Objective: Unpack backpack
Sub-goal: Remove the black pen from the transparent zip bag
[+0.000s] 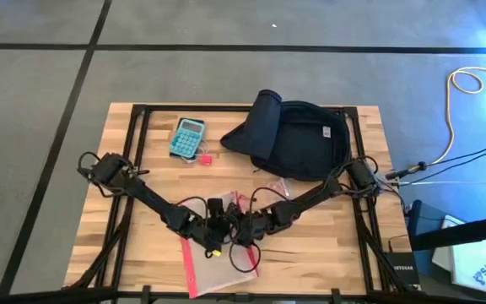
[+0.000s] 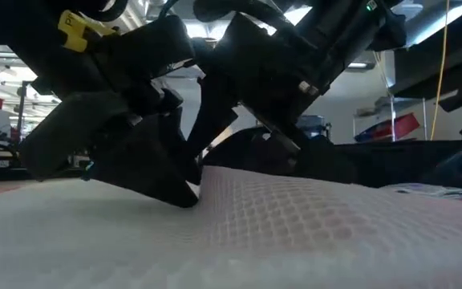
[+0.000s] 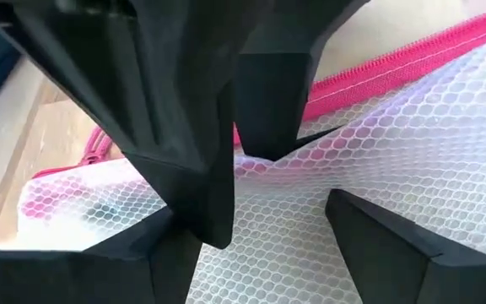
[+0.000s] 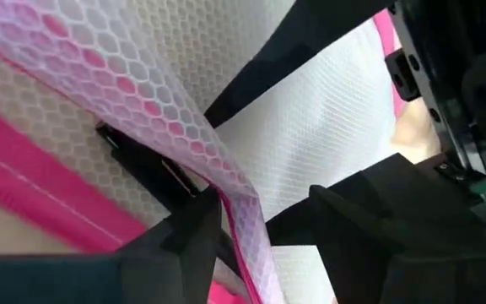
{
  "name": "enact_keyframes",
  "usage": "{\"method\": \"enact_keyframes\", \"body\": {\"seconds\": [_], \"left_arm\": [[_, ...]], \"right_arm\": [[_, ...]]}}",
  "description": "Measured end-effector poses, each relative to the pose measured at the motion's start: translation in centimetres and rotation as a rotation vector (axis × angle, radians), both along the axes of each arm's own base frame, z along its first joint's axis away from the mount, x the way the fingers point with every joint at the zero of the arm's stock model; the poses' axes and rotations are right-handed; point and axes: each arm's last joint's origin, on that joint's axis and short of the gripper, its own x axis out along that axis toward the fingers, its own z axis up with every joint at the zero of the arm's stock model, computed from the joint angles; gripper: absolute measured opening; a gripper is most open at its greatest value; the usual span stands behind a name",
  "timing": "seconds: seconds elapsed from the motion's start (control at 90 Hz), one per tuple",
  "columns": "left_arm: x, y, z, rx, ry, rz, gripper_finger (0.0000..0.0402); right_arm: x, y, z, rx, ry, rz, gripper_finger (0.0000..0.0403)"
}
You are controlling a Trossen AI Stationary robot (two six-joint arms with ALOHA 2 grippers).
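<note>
1. My backpack is looking like soft, matt navy cloth.
2. The pouch is showing clear honeycomb mesh, pink-zipped, probably plastic.
3. The table is showing pale wood grain.

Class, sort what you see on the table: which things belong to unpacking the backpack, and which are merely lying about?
Job in hand: backpack; mesh zip pouch; left pincer and right pincer, both at the pouch.
Lying about: teal calculator; yellow cable on the floor.

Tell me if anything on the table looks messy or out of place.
The backpack lies slumped with its top flopped open. The pouch reaches the table's front edge, and both claws, left claw and right claw, crowd over it. The calculator sits slightly askew.
</note>
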Motion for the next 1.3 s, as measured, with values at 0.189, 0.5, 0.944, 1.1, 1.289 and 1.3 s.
{"method": "enact_keyframes", "body": {"seconds": [0.189, 0.5, 0.944, 1.1, 1.289, 1.3], "left_arm": [[0.0, 0.0, 0.0, -0.003, 0.000, -0.001, 0.0239], [0.0, 0.0, 0.0, -0.008, -0.002, 0.002, 0.0239], [0.2, 0.1, 0.1, -0.059, -0.018, 0.035, 0.0239], [0.1, 0.0, 0.1, -0.058, -0.017, 0.036, 0.0239], [0.2, 0.1, 0.1, -0.048, -0.017, 0.036, 0.0239], [0.2, 0.1, 0.1, -0.048, -0.017, 0.036, 0.0239]], "right_arm": [[-0.2, 0.0, -0.1, -0.016, 0.033, 0.011, 0.0165], [-0.6, -0.1, -0.4, -0.040, 0.072, -0.006, 0.0165], [-1.5, -0.4, -0.8, -0.070, 0.128, -0.126, 0.0165], [-1.9, -0.2, -0.6, -0.063, 0.127, -0.190, 0.0165], [-2.4, -0.4, 0.0, 0.013, 0.128, -0.278, 0.0165], [-2.4, -0.4, 0.1, 0.018, 0.129, -0.285, 0.0165]]}}
